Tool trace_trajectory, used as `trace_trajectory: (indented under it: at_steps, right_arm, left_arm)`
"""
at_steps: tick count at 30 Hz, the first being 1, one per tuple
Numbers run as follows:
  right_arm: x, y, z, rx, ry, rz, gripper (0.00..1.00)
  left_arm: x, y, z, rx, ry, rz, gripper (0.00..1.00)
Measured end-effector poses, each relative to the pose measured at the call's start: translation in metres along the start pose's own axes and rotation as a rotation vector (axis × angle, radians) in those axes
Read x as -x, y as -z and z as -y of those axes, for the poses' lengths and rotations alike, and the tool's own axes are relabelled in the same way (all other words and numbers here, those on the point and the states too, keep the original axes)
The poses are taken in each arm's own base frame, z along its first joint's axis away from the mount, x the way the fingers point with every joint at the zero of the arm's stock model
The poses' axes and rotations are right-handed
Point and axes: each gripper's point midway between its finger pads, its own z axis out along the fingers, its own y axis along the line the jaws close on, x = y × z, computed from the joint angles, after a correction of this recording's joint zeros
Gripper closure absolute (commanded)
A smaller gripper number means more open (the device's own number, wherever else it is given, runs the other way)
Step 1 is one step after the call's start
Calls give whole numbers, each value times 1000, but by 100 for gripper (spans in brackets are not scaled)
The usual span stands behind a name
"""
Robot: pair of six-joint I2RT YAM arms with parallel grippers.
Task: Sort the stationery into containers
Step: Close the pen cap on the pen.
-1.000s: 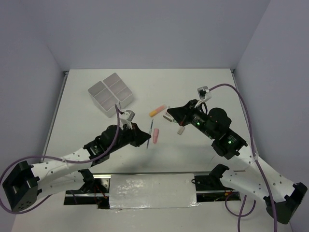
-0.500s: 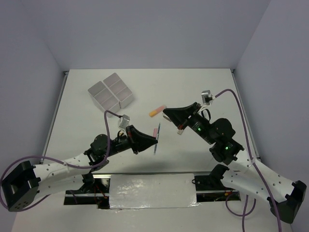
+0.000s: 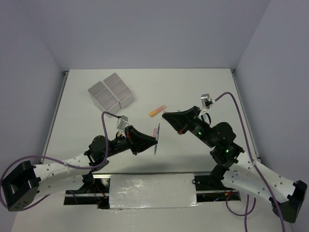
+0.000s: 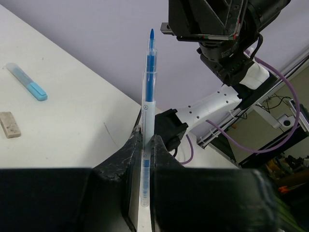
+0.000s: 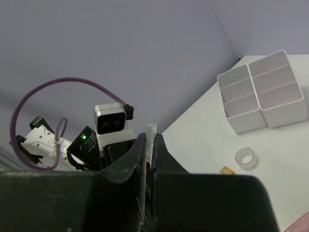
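Observation:
My left gripper (image 3: pixel 155 140) is shut on a thin blue pen (image 4: pixel 148 87) and holds it off the table, its uncapped tip pointing away from the fingers; the pen also shows in the top view (image 3: pixel 155 148). My right gripper (image 3: pixel 165 116) is raised opposite it and is shut on a thin clear tube (image 5: pixel 151 130), which looks like a pen cap. The white containers (image 3: pixel 111 92) stand at the far left, with all six compartments showing in the right wrist view (image 5: pixel 263 92). An orange marker (image 3: pixel 157 110) lies between the grippers and the containers.
A light blue marker (image 4: pixel 28 83) and a grey eraser (image 4: pixel 9 124) lie on the table. A clear tape ring (image 5: pixel 246 158) and a tan eraser (image 5: pixel 225 170) lie near the containers. A pink marker (image 3: pixel 155 130) is partly hidden behind the left gripper.
Both grippers have risen off the table. The left one moved right and turned the blue pen on end. The right one lifted with the clear tube toward the pen.

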Motion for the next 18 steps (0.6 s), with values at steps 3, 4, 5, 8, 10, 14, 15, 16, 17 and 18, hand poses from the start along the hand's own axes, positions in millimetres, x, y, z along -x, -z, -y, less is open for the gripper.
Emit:
trace_trajectory:
  at_steps: [3,4,5,8,10,14,15,16,17,18]
  right_arm:
    - [-4,1,-4,13,-5,-9,100]
    - [-7,1,-4,16,-7,-15,100]
    - [-10,1,-4,16,-8,-22,100]
    - [-15,1,-4,17,-12,-37,100]
    - [-17,0,-4,17,-10,-42,100]
    - [-21,-2,-1,9,-3,-50,100]
    - [-21,-2,0,4,0,-52,100]
    - [-22,-3,1,1,3,-53,100]
    - [-22,-3,2,-3,4,-53,100]
    - [-23,-3,3,-4,7,-54,100]
  left_arm:
    - [0,0,0,-1,-2,1,100]
    - [1,0,1,-2,-3,2,100]
    - [1,0,1,-3,-4,3,100]
    - [2,1,2,-6,-6,6,100]
    - [3,1,3,-7,-6,8,100]
    - [3,1,3,-7,-6,7,100]
    - [2,1,3,-5,-6,5,100]
    - [2,1,3,-5,-6,5,100]
    - [2,1,2,-5,-5,5,100]
    - [2,1,2,-5,-6,5,100]
